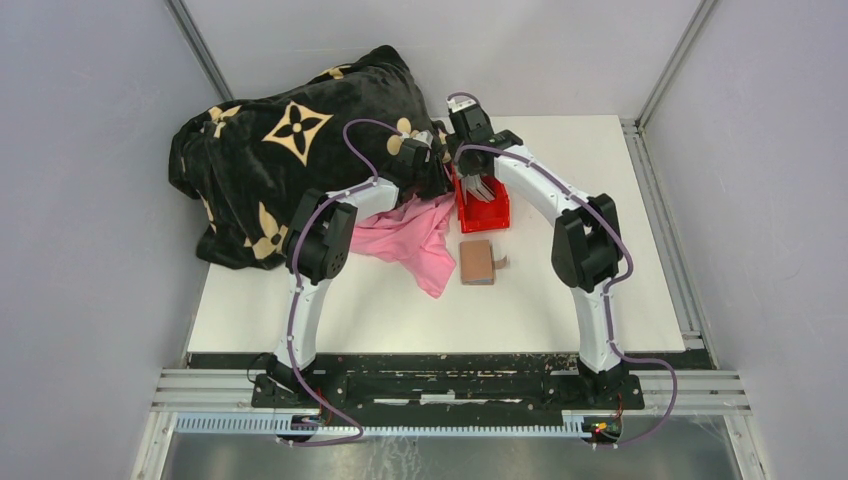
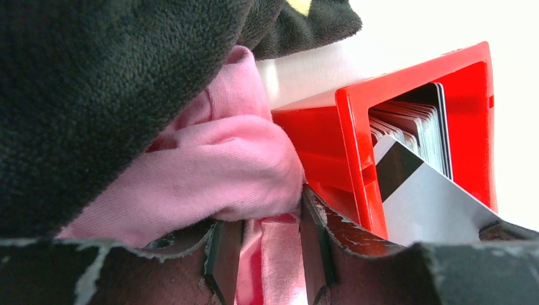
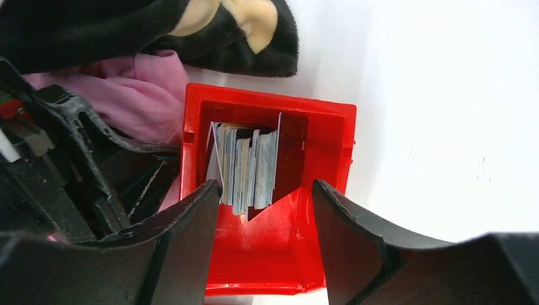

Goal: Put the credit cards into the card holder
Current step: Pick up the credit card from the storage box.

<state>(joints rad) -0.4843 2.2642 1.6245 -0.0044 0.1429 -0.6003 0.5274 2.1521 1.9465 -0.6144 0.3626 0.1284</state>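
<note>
The credit cards stand on edge as a stack of several in a red bin. They also show in the left wrist view, where one grey card with a black stripe leans out of the bin's open side. The card holder, a brown wallet, lies shut on the table in front of the bin. My right gripper is open just above the bin, its jaws either side of the stack. My left gripper is open at the bin's left wall, with pink cloth between its jaws.
A pink cloth lies left of the bin, and a large black blanket with tan flower marks covers the far left of the table. Both press against the left gripper. White table lies right of the bin.
</note>
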